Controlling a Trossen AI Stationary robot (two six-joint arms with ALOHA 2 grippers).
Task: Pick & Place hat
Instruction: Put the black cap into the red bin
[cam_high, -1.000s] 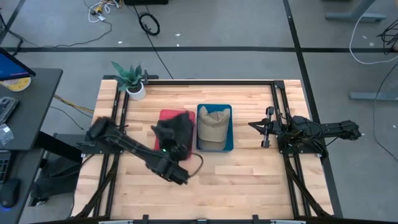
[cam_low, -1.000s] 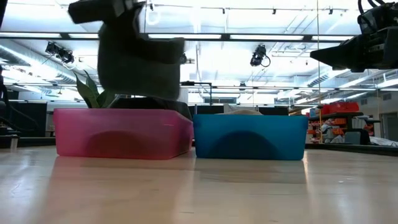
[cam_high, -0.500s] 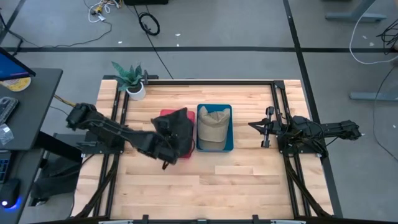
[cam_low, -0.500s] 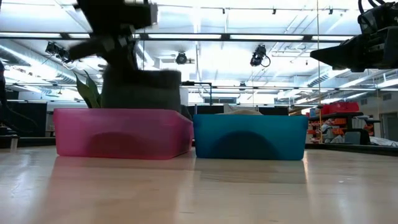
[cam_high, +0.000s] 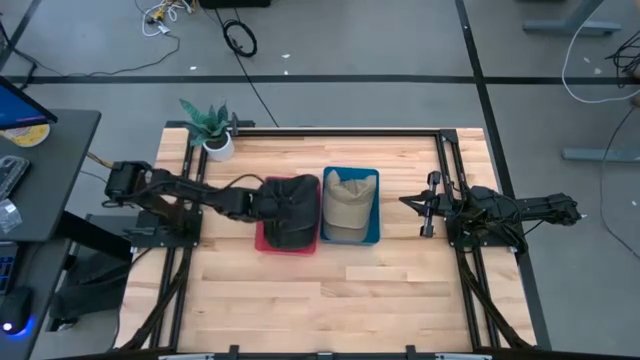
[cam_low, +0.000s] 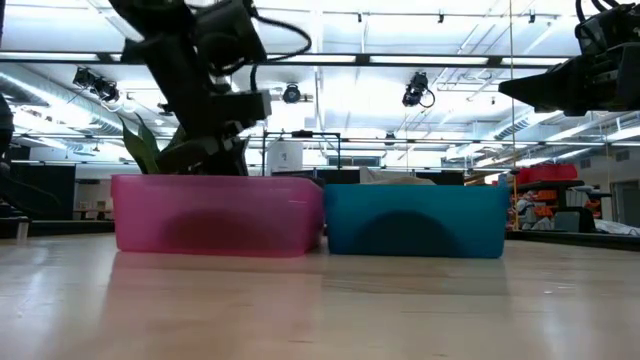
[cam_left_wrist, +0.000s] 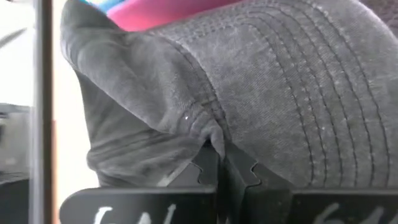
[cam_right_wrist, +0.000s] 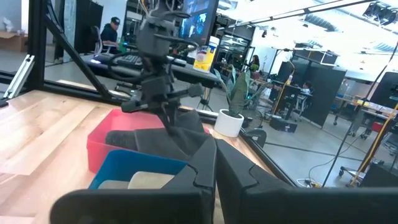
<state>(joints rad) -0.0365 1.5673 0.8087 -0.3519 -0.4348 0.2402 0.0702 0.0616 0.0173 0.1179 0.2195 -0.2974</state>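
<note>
A dark grey hat (cam_high: 292, 208) sits down in the pink bin (cam_high: 268, 243) at the middle of the table. In the left wrist view the hat (cam_left_wrist: 292, 93) fills the picture, showing its stitched brim. My left gripper (cam_high: 262, 200) reaches in from the table's left and is shut on the hat; in the low view my left gripper (cam_low: 215, 140) dips behind the bin's rim. A tan hat (cam_high: 347, 200) lies in the blue bin (cam_high: 376, 225) right beside the pink one. My right gripper (cam_high: 428, 210) waits shut at the table's right side, touching nothing. My left gripper pinches a fold of the grey cloth where the stitched brim meets the crown (cam_left_wrist: 208, 134) between its two fingers (cam_left_wrist: 205, 165). It comes from the table's left, slanting downward. The hat rests in the pink bin, and the bin's wall hides its underside in the low view.
A potted plant (cam_high: 212, 130) stands at the far left corner. Metal frame rails (cam_high: 445, 165) run along both sides of the table. Bare wood (cam_high: 330, 290) lies toward the near edge. The room beyond holds desks and people (cam_right_wrist: 115, 28).
My left gripper has moved toward the far side and come down, carrying the grey hat from well above the pink bin down into it. It has stayed shut on the hat. Both bins have slid a little toward the table's right.
</note>
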